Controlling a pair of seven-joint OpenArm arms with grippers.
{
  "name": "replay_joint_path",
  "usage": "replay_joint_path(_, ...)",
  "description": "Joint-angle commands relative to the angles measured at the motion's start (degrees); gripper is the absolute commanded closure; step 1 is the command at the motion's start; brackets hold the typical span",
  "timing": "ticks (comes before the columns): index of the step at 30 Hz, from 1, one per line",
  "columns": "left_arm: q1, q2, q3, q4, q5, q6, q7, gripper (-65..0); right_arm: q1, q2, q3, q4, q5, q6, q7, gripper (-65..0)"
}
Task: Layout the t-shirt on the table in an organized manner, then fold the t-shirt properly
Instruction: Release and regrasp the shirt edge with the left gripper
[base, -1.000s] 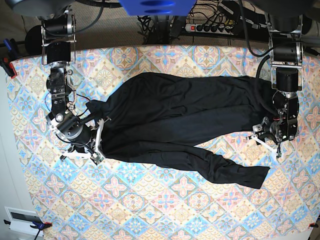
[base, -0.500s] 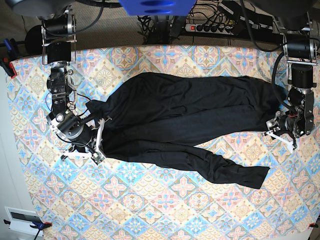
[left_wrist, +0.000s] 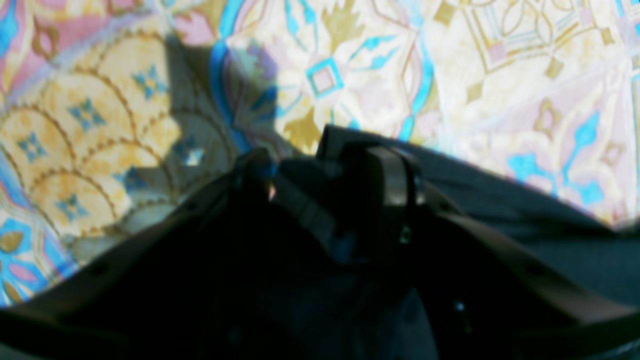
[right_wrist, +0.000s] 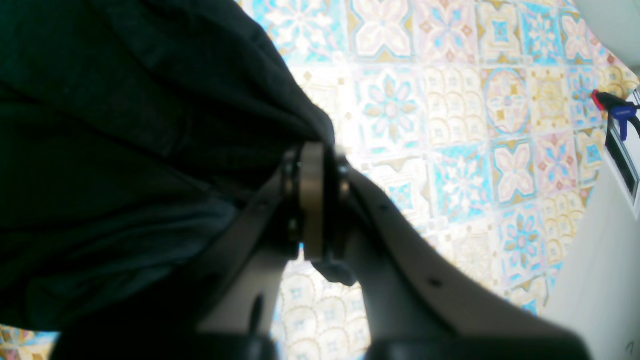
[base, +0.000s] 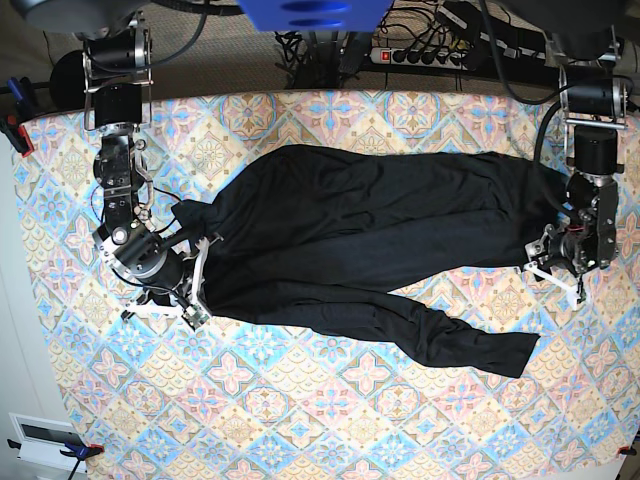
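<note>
The black t-shirt (base: 350, 250) lies rumpled across the middle of the desk (base: 300, 420), one flap trailing toward the lower right. At centre left, the right pincer (base: 197, 283) is clamped on its edge; at the far right, the left pincer (base: 553, 272) stands wide, holding nothing. The fabric looks soft, light and limp, so it should drag easily; hems or corners seem the best holds.

Left arm pulls away from the shirt's edge

The left gripper (base: 555, 272) has swung outward and up from where it sat a second ago, low against the t-shirt (base: 360, 240); half a second back it stood farther out still, and it has since eased a little back toward the cloth. Its jaws stand apart, with the dark fabric just beside them, over the table (base: 300, 420).
</note>
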Motion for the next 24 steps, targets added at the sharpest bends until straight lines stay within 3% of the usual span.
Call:
replay_joint_path(1,-1.1,0.7,-0.2,0.4,0.0,-0.3,0.3,-29.2,1.4,0.5,0.2,1.0,0.3,-0.2,1.1,0.0)
replay_joint_path(4,-2.0,2.7,-0.3,0.4,1.4,-0.3,0.2,-26.1,1.4,0.5,0.2,1.2,0.3,-0.2,1.1,0.0)
replay_joint_path(9,-3.6,4.9,-0.3,0.4,1.4,-0.4,0.2,-10.0,1.3,0.5,0.2,1.3,0.3,-0.2,1.1,0.0)
replay_joint_path(13,-5.8,5.6,-0.6,0.4,0.9,-1.5,0.7,-0.8,1.3,0.5,0.2,1.4,0.3,-0.2,1.1,0.0)
replay_joint_path(18,-9.0,5.3,-0.8,0.4,0.8,-1.5,0.4,0.0,1.3,0.5,0.4,1.4,0.3,-0.2,1.1,0.0)
replay_joint_path(24,-13.1,3.9,-9.9,0.4,1.4,-1.5,0.2,0.0,1.3,0.5,0.4,1.4,0.3,-0.2,1.1,0.0)
